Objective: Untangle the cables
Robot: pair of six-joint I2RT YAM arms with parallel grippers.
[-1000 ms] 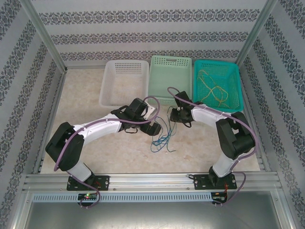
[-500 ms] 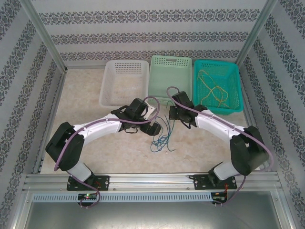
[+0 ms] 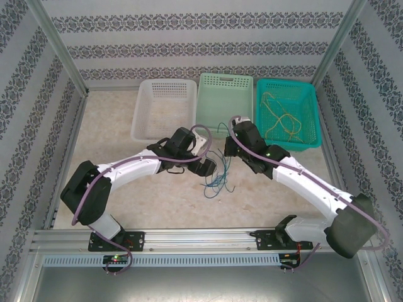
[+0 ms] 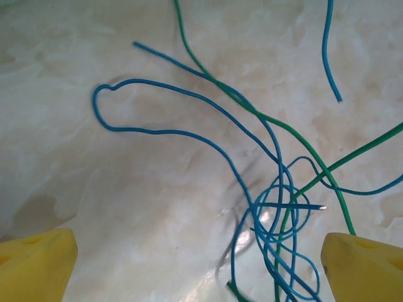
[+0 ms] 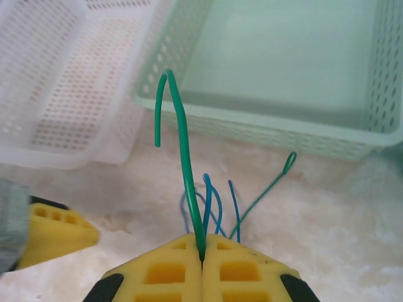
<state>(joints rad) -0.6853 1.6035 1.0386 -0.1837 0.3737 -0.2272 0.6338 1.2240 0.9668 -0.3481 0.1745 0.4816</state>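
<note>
A tangle of thin blue cables (image 4: 277, 207) and green cable (image 4: 315, 167) lies on the marble table, seen as a small heap (image 3: 217, 181) between the arms. My left gripper (image 4: 201, 267) hovers over it, open, its yellow fingertips (image 4: 38, 264) far apart with the knot near the right one. My right gripper (image 5: 201, 251) is shut on a green cable (image 5: 186, 157), which rises from the pads and ends in a hook. Blue cables (image 5: 209, 195) hang beyond it. Yellow cables (image 3: 282, 119) lie in the teal basket (image 3: 308, 94).
Three baskets stand along the back: white (image 3: 165, 94), light green (image 3: 225, 88) and teal. The light green basket's wall (image 5: 271, 126) is just ahead of my right gripper. My left gripper (image 3: 204, 165) sits close beside the right one (image 3: 230, 150).
The right arm has stretched out and swung its gripper toward the baskets, drawing the green cable up. The heap of cables has shifted slightly right. The left arm has barely moved.
</note>
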